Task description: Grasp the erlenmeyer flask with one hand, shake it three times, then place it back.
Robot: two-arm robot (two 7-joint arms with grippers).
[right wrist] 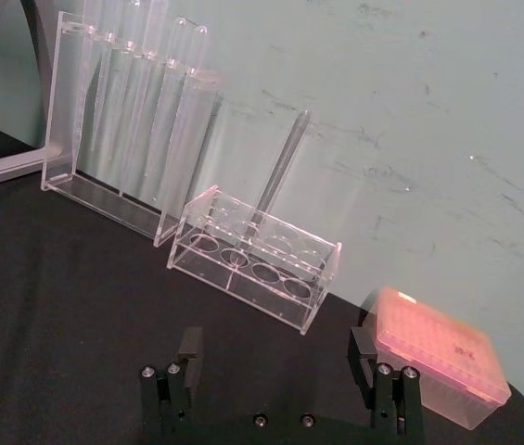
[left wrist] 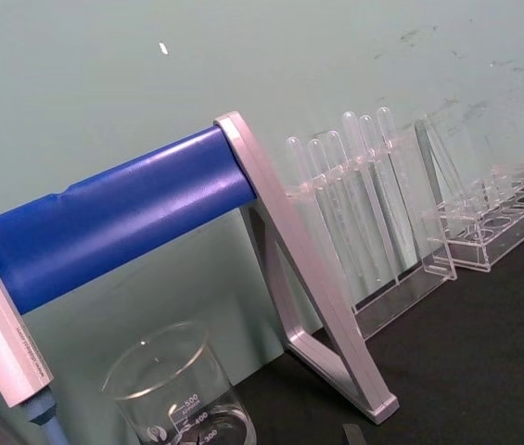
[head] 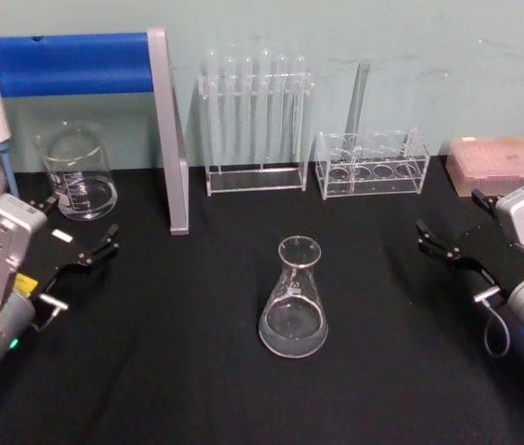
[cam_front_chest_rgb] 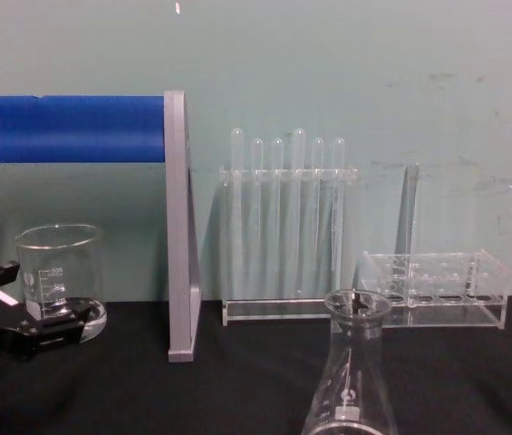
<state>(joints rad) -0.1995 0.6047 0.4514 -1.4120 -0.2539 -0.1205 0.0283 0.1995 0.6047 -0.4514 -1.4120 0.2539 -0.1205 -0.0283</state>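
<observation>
The erlenmeyer flask (head: 291,301) is clear glass with a wide base and narrow neck. It stands upright on the black table, centre front, and its neck and rim rise at the bottom of the chest view (cam_front_chest_rgb: 351,381). Nothing touches it. My left gripper (head: 83,222) hovers open at the table's left, well left of the flask and just in front of the beaker; the chest view has it low at the left edge (cam_front_chest_rgb: 33,304). My right gripper (head: 452,215) is open at the far right, its two fingers spread wide (right wrist: 273,357) with nothing between them.
A glass beaker (head: 78,171) stands at the back left under a grey stand with a blue bar (head: 67,60). Behind the flask are a tall test tube rack (head: 257,120) and a low clear rack (head: 373,162) holding one tube. A pink tip box (head: 493,165) sits back right.
</observation>
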